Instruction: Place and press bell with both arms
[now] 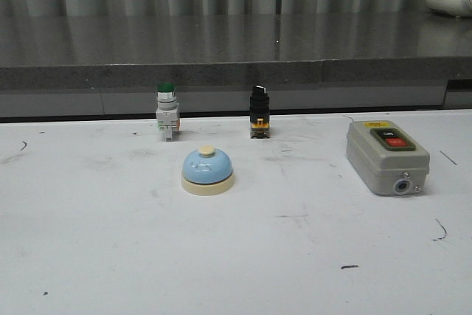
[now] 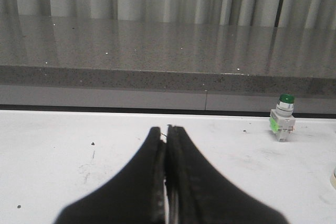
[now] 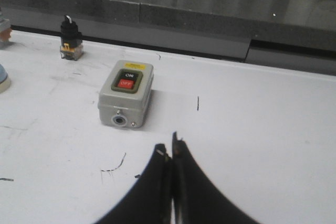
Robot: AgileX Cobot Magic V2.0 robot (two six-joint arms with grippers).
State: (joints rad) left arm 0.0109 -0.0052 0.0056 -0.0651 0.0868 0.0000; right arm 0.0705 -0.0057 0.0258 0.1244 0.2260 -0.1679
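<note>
A light-blue desk bell (image 1: pixel 208 171) sits upright on the white counter (image 1: pixel 110 256), between a green-capped push button (image 1: pixel 167 111) and grey switch box (image 1: pixel 387 156); left tool (image 2: pixel 167 132) and right tool (image 3: pixel 170 150) clenched, empty

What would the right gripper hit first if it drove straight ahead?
Likely nothing on the white table: the shut right gripper points past the grey switch box, which lies off to one side. Depth is uncertain.

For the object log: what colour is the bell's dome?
Light blue, on a cream base with a cream knob; the bell shows best in the front view.
</note>
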